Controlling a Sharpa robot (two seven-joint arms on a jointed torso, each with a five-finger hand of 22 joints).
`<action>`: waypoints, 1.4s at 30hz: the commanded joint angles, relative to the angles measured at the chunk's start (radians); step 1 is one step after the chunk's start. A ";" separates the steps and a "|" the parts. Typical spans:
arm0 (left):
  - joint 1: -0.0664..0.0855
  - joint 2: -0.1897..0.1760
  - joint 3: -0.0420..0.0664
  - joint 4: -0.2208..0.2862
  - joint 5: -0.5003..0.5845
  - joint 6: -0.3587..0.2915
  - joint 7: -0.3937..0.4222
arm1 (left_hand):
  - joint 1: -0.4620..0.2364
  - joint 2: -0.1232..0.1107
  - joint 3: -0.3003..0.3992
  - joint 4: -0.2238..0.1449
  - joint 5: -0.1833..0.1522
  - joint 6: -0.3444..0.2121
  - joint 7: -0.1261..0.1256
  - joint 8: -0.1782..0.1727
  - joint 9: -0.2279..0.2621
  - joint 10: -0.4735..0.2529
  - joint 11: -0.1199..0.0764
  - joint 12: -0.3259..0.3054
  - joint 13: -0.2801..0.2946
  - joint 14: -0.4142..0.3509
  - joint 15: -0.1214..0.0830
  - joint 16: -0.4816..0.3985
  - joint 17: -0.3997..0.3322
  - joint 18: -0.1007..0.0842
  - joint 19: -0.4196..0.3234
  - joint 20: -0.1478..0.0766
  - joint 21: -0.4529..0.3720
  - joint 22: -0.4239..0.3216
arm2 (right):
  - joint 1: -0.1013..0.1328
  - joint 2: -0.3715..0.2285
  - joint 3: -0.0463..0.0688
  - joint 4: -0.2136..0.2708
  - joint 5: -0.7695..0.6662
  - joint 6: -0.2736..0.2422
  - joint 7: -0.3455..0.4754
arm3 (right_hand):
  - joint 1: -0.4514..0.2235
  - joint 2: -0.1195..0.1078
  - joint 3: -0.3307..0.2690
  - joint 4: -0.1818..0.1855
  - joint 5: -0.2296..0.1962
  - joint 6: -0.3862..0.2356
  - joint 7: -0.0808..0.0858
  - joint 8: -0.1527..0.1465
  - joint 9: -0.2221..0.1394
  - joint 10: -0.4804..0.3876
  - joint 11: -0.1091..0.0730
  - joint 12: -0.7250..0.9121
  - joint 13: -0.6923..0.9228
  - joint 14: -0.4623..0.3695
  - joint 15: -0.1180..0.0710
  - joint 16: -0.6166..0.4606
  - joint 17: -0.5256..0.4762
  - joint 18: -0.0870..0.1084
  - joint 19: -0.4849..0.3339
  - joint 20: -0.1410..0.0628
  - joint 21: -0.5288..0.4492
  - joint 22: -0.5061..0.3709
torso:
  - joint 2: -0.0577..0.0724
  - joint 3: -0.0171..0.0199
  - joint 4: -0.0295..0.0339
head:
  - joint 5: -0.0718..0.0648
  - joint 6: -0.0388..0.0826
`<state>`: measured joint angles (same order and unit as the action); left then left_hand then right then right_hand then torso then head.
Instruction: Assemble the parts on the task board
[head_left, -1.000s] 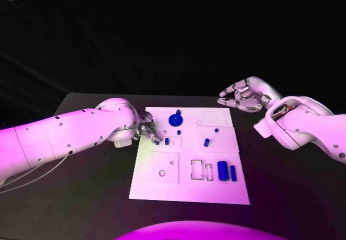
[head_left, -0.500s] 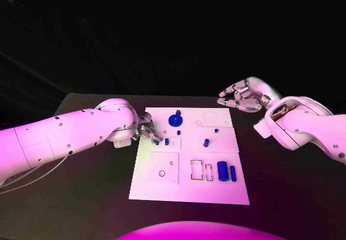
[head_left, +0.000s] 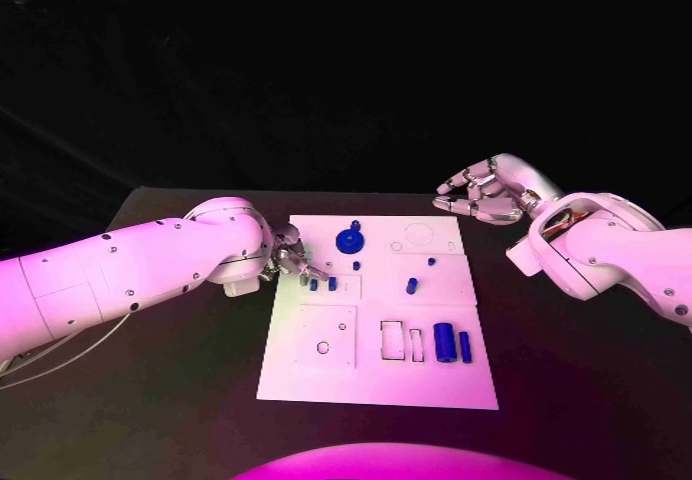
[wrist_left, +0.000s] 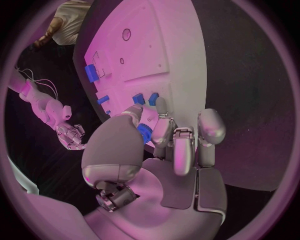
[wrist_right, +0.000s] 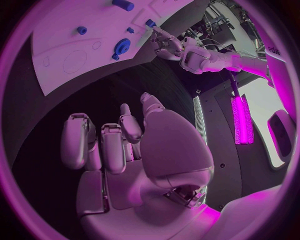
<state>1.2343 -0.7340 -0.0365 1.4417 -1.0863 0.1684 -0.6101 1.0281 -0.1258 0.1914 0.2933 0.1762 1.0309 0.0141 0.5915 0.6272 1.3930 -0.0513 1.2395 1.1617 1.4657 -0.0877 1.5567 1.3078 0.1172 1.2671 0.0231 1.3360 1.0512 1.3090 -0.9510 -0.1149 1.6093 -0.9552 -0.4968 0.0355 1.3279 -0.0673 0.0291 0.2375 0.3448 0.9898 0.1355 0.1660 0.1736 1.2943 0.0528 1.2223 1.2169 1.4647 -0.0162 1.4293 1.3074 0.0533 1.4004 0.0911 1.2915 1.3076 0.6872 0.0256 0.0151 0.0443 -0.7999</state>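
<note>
The white task board (head_left: 433, 375) lies in the middle of the black table. On it are a blue gear (head_left: 351, 240), two small blue parts (head_left: 313, 284) standing side by side near the left edge, a blue peg (head_left: 413, 285) and two blue blocks (head_left: 444, 342). My left hand (head_left: 294, 260) hovers at the board's left edge. Its fingertips (wrist_left: 161, 106) are just short of the two small parts (wrist_left: 139, 98), and I see nothing held. My right hand (head_left: 483, 195) hangs above the board's far right corner, fingers loosely curled and holding nothing.
Empty rectangular recesses (head_left: 392, 340) lie beside the blue blocks, and a round recess (head_left: 423, 235) sits near the far right corner. Bare black table (head_left: 159, 400) surrounds the board on all sides. The right wrist view shows the board (wrist_right: 62, 45) and gear (wrist_right: 122, 47) from afar.
My left hand has drawn slightly back from the two small parts. The parts and my right hand have not moved.
</note>
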 joint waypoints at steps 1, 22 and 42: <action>0.001 -0.007 0.003 0.010 0.049 -0.042 0.018 | -0.014 0.005 -0.027 0.000 -0.003 0.003 0.001 -0.006 0.000 0.004 0.002 -0.003 -0.002 0.100 -0.010 0.005 0.246 -0.012 0.006 -0.004 0.002 -0.002 | -0.001 0.000 0.000 -0.001 -0.008 0.003 0.009 | -0.003 0.006 -0.004 0.005 0.004 -0.005 -0.001 0.006 0.000 0.000 -0.001 -0.005 -0.002 0.056 -0.005 -0.007 0.054 0.018 -0.003 -0.003 -0.005 0.063 | 0.000 0.0003 0.0003 | -0.001 0.001; -0.005 -0.006 0.009 0.048 0.007 -0.416 0.535 | 0.482 0.036 0.077 -0.096 0.006 -0.264 0.153 -0.147 -0.123 -0.509 0.135 -0.586 -0.573 -0.343 0.108 -0.581 -0.505 0.063 -0.367 0.086 -0.390 -0.501 | -0.001 0.002 0.000 -0.009 -0.005 -0.008 0.019 | 0.004 0.009 -0.002 0.002 0.011 -0.007 -0.001 0.007 0.000 -0.028 -0.002 -0.040 -0.035 0.051 -0.005 -0.022 0.035 0.022 -0.015 -0.003 -0.027 0.049 | 0.001 0.0003 0.0001 | -0.013 0.016; -0.031 0.096 -0.011 -0.034 -0.400 -0.393 0.493 | 0.483 -0.078 0.094 -0.100 0.003 -0.183 0.132 -0.269 -0.325 -0.485 0.145 -0.760 -0.832 -0.190 0.110 -0.434 -0.428 0.067 -0.291 0.094 -0.376 -0.503 | -0.002 0.005 0.000 -0.008 -0.002 -0.007 0.023 | 0.008 0.010 -0.001 0.001 0.019 -0.010 0.000 0.009 -0.001 -0.043 -0.001 -0.060 -0.054 0.045 -0.005 -0.039 0.015 0.027 -0.027 -0.003 -0.049 0.035 | 0.002 0.0009 -0.0012 | -0.020 0.016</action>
<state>1.2047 -0.6432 -0.0480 1.4132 -1.3928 -0.2563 -0.1066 1.5113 -0.1963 0.2886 0.1917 0.1762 0.8445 0.1449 0.3260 0.3053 0.9091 0.0861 0.4832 0.3338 1.2715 0.0217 1.1148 0.8735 0.1711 0.9697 0.1186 0.9568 0.5468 1.3074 -0.9471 -0.1154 1.6003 -0.9541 -0.5014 0.0472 1.3320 -0.0633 0.0264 0.2403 0.3584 0.9897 0.1356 0.1698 0.1736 1.2602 0.0511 1.1690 1.1643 1.4648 -0.0161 1.3964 1.3074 0.0690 1.3805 0.0893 1.2485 1.3081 0.6889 0.0262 0.0145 0.0253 -0.7825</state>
